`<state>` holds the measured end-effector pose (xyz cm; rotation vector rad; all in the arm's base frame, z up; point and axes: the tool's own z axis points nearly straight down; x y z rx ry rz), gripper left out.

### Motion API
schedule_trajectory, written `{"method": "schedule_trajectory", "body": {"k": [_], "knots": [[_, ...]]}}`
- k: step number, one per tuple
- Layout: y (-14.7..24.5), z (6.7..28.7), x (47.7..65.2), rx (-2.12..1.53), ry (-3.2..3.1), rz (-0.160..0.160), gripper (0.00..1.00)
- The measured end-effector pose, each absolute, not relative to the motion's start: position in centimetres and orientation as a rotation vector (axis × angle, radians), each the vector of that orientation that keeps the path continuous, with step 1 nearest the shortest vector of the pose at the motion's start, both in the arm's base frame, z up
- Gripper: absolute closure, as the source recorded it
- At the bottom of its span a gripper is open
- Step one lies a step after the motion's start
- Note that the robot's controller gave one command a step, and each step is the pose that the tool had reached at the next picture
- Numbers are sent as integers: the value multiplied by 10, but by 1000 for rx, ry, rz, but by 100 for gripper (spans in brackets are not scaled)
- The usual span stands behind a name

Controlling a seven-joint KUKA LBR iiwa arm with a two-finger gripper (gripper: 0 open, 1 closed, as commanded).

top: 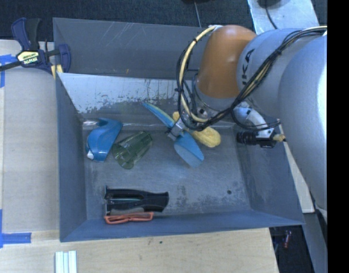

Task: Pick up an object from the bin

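Observation:
My gripper [190, 118] hangs low at the back middle of the bin, under the arm's orange cover, which hides most of it. Right below it lies a blue two-bladed propeller [188, 148], one blade running back-left and the wider one pointing toward the front. The propeller's grey hub [175, 133] sits just at the gripper's lower left. A yellow, banana-like thing [208, 137] lies against the propeller's right side, partly beneath the gripper. I see nothing held.
At the left lie a blue scoop-like cup [103, 139] and a clear green plastic piece [132, 148]. A black tool with an orange-red handle [134, 205] rests by the front wall. Bare floor stretches across the front right.

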<state>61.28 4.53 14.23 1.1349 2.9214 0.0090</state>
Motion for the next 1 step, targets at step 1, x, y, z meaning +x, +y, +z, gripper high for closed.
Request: {"method": "schedule_trajectory", "body": {"k": [1], "knots": [[45,165,612,1134,2927,5,100]]}}
